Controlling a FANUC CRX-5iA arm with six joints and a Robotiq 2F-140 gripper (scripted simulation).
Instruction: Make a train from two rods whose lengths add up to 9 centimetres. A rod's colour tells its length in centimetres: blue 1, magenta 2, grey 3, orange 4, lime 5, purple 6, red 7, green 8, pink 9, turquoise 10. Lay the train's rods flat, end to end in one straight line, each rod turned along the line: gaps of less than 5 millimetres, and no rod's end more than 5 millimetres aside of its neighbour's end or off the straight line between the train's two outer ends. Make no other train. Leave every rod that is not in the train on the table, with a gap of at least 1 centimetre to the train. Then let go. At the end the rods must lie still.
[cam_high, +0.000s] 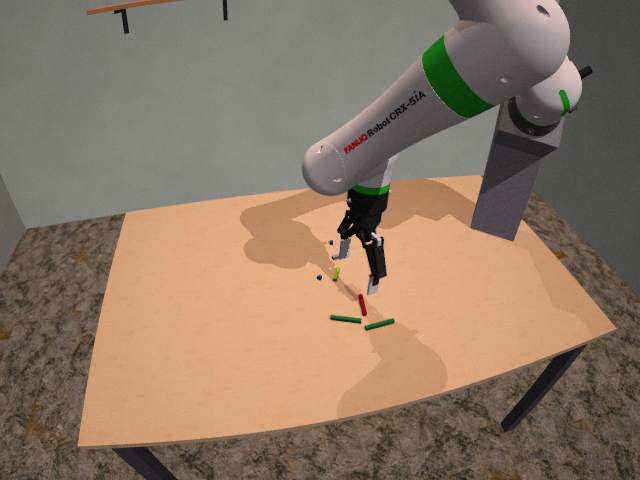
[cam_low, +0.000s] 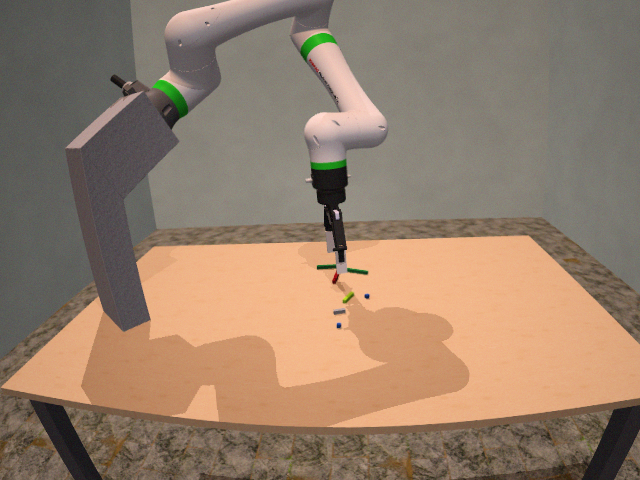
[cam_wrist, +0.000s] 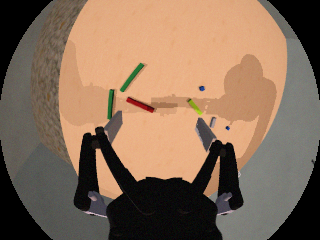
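My gripper is open and empty above the table. A green rod and another green rod lie at an angle, a small gap between their near ends. A red rod lies beside them. A lime rod lies apart, near one blue rod. A grey rod lies between the lime rod and another blue rod.
The wooden table carries the rods. The arm's grey pedestal stands at one side of it. Shadows of the arm fall across the table top and over some rods.
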